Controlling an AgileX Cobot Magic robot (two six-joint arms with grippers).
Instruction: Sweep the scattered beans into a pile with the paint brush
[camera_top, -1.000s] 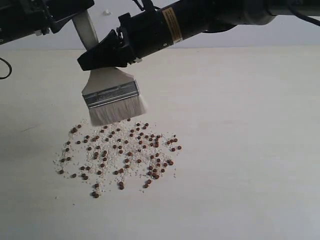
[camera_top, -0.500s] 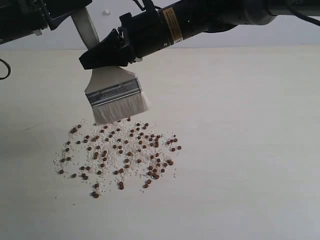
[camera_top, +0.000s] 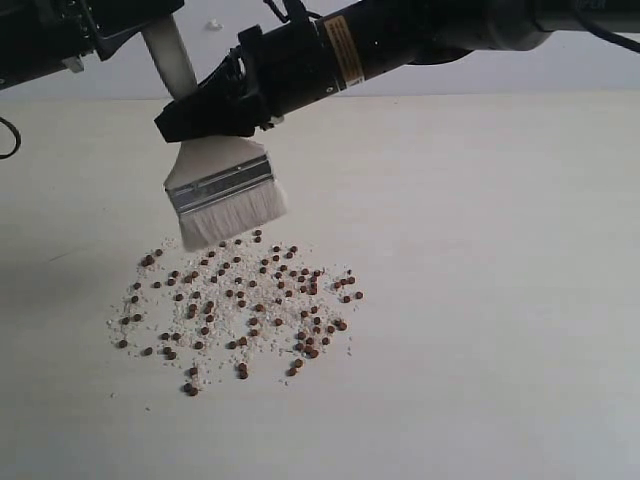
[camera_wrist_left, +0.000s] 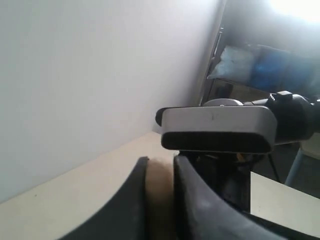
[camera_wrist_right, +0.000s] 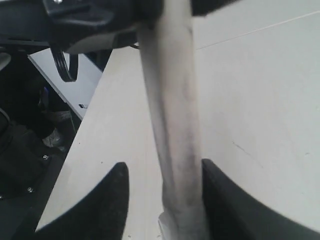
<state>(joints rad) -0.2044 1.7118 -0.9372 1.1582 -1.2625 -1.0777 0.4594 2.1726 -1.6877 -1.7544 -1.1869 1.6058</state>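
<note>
Between the parted right fingers (camera_wrist_right: 112, 205) hung the paint brush (camera_wrist_right: 172, 125), left fingers (camera_wrist_left: 127, 210) clamping it: seemingly a handover; sweeping beans (camera_top: 240, 310) next.

Cream matte tabletop (camera_top: 500, 300). Off-white crumbs (camera_top: 185, 322) strewn in a loose patch left of centre. Pale grey wall (camera_top: 500, 75) behind far edge, with a small white speck (camera_top: 213, 24) on it. Loop of black cable (camera_top: 8, 137) at left edge. Blurred blue items (camera_wrist_left: 270, 67) in dim background, left wrist view.
</note>
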